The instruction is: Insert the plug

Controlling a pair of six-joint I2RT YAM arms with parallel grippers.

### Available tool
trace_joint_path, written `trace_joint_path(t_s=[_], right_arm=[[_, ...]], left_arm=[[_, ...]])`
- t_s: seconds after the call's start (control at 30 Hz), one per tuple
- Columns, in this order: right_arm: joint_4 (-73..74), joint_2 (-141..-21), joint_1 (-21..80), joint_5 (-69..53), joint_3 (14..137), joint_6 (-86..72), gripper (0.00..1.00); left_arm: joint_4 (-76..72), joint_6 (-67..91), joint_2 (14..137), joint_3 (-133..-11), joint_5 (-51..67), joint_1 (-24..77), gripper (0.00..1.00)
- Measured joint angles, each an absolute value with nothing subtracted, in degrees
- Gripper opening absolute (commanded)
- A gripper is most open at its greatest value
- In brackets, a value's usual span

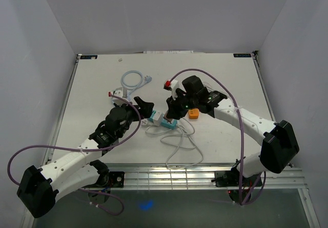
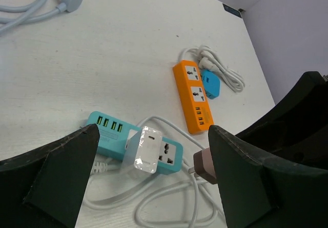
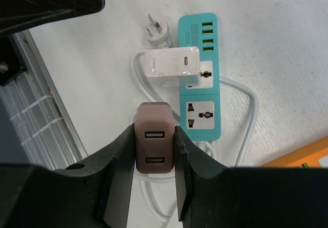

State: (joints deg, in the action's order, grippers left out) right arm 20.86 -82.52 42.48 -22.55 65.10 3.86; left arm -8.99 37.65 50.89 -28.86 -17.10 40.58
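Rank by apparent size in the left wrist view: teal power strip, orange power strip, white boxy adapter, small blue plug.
Largest: teal plastic power strip.
Then orange plastic power strip.
Then white boxy adapter.
Smallest: small blue plug.

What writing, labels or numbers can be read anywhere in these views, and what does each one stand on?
Nothing is sharp enough to quote.
white charger: a small grey word near one end, too small to read.
teal power strip: a line of print beside its USB ports, blurred.
table corner stickers: light lettering on dark, too small to read.
brown plug: no marking shows.
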Motion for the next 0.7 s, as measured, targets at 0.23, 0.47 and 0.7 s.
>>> trace_joint_path(t_s=[0.23, 0.47, 0.7], right_arm=[[23.2, -86.9, 44.9, -14.9, 66.8, 6.2, 0.08], [24.3, -91.8, 45.3, -10.7, 69.1, 7.5, 0.08], [24.4, -94.9, 45.3, -9.0, 69.8, 8.1, 0.08]], left_arm=[[-5.4, 39.9, 50.8, -28.4, -21.1, 40.6, 0.98], [-4.6, 41.9, 48.1, -25.6, -23.6, 40.6, 0.97], [-5.1, 43.2, 47.3, -22.9, -24.3, 40.6, 0.97]])
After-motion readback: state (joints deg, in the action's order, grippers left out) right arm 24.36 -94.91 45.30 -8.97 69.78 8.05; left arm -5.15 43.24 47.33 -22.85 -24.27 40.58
